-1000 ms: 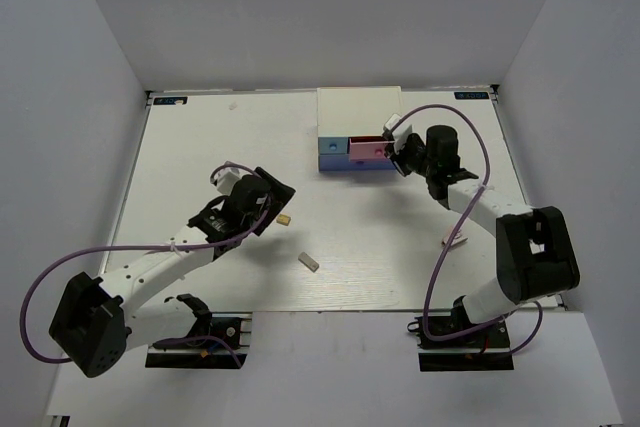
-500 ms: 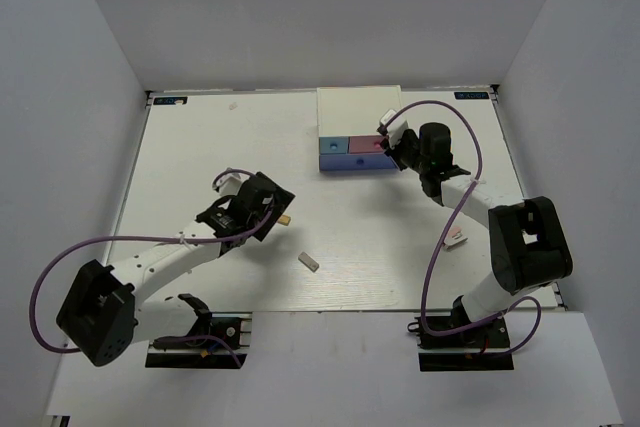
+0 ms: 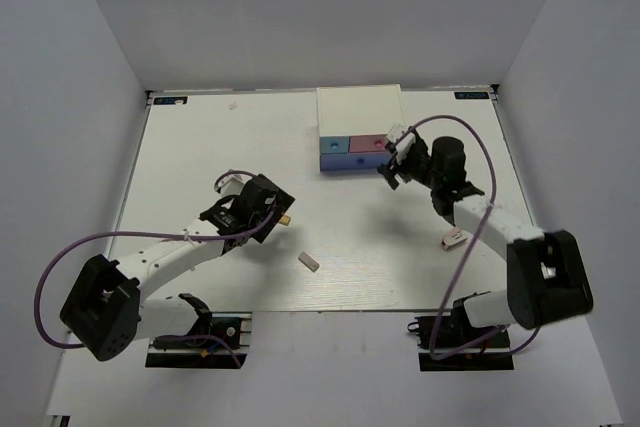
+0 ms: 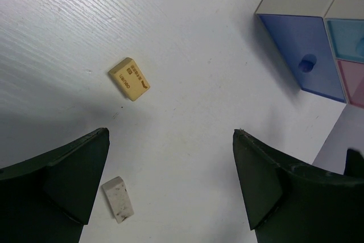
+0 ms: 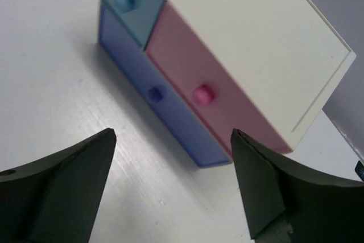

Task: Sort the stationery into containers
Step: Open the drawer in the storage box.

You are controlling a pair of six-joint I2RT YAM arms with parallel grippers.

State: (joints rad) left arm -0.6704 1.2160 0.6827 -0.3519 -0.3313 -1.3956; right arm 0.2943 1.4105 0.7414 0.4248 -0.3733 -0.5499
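Observation:
The white drawer unit (image 3: 358,110) stands at the back of the table with its light blue (image 5: 128,1), pink (image 5: 187,66) and purple-blue (image 5: 170,112) drawers all pushed in. My right gripper (image 3: 393,163) (image 5: 173,135) hangs open and empty just in front of them, touching nothing. A tan eraser (image 4: 129,78) (image 3: 286,217) lies ahead of my open, empty left gripper (image 4: 170,135) (image 3: 272,209). A grey-white eraser (image 4: 118,199) (image 3: 309,261) lies beside its left finger. A pinkish-white eraser (image 3: 455,239) rests under the right forearm.
White walls close in the table on three sides. The right arm's purple cable (image 3: 470,137) loops above the table's back right. Both arm bases (image 3: 195,332) sit at the near edge.
The pink drawer, pulled out a second ago, is pushed in. My right gripper has opened wide and drawn back from the drawers. The left gripper crept slightly toward the tan eraser.

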